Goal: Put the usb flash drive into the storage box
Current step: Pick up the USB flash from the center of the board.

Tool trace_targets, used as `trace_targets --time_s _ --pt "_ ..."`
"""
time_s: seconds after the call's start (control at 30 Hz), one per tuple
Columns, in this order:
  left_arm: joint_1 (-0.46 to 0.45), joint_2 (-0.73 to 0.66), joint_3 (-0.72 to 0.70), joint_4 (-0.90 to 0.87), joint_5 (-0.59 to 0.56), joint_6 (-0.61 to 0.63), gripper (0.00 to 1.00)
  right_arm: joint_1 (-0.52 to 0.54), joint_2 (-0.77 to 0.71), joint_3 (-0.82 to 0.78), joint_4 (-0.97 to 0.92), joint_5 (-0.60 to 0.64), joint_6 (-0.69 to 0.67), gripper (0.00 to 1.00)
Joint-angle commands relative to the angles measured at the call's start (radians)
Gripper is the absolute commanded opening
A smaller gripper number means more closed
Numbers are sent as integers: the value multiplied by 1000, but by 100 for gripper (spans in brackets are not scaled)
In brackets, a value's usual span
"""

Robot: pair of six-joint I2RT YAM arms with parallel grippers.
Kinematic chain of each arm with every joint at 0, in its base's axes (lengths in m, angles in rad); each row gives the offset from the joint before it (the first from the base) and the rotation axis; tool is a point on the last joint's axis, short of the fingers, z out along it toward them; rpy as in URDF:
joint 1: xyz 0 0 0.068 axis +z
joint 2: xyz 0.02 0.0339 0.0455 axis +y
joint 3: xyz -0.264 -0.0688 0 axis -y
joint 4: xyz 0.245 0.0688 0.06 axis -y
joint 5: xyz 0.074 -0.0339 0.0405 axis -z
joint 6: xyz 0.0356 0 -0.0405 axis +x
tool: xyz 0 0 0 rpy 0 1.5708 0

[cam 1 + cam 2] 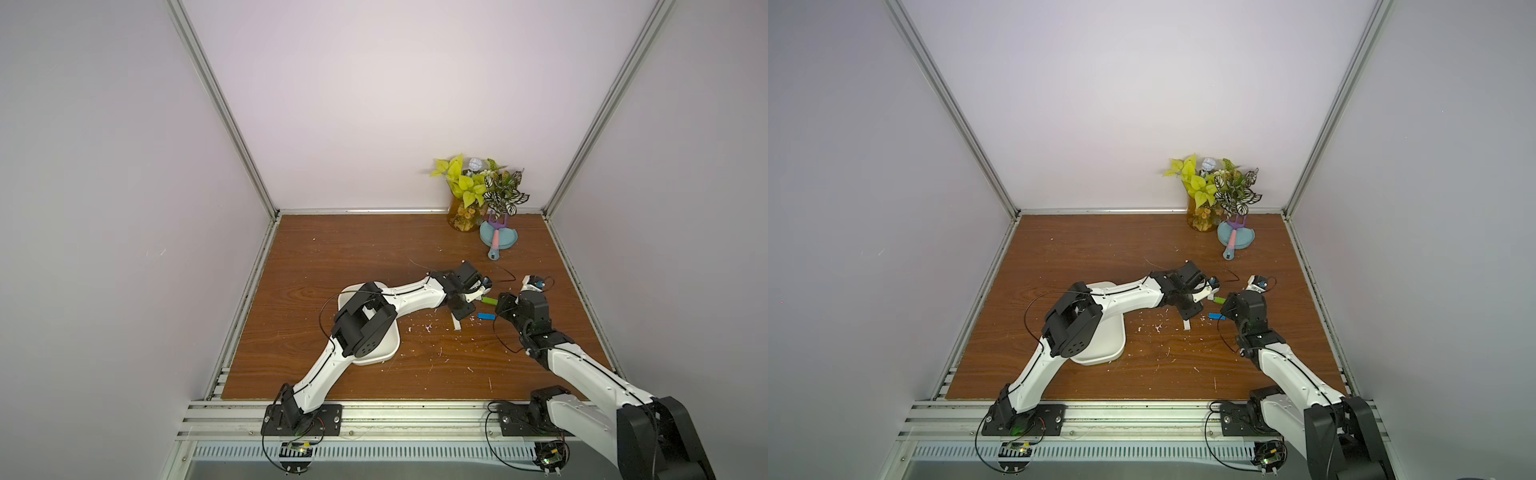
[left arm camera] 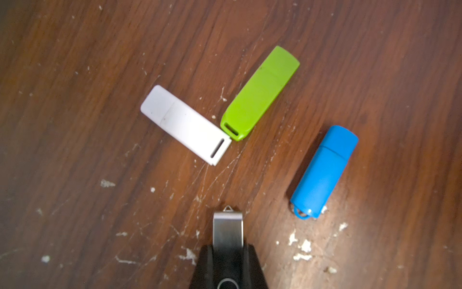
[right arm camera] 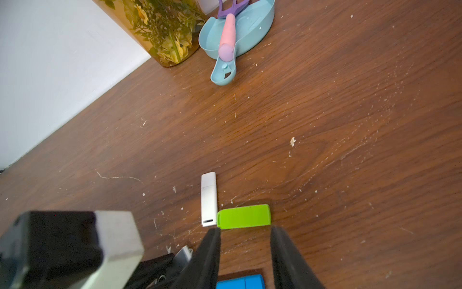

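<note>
Well off the storage box (image 1: 384, 351), on its right side, the right gripper (image 3: 245, 232) gapes empty farthest out; nearer the box the left gripper (image 2: 228, 250) is clamped on the usb flash drive (image 2: 228, 240). Probably light, stiff, its metal swivel clip (image 2: 228, 224) slick; the sides behind that suit pinching.

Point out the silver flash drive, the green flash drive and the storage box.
silver flash drive (image 2: 228, 230): left wrist view, metal cover.
green flash drive (image 2: 260, 93): left wrist view, body middle.
storage box (image 1: 1111, 336): in a top view, bare floor.
</note>
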Motion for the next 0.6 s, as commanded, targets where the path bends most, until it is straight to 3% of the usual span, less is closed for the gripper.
trace_targets --time_s 0.0,0.17,0.3,0.4,0.57 --pt "1 4 37 -52 -8 -29 1 -2 -2 10 24 -5 -7 39" --pt "1 -76 109 -51 -76 -117 0 -2 -12 10 16 6 -9 39" --pt "0 -229 50 -34 -147 -226 0 -2 -23 4 19 8 -11 39" --pt "2 -407 -100 -9 -281 -338 0 -2 -17 7 20 4 -8 39" --pt "22 -775 -495 -19 -473 -596 1 -2 -6 10 23 -5 -6 39"
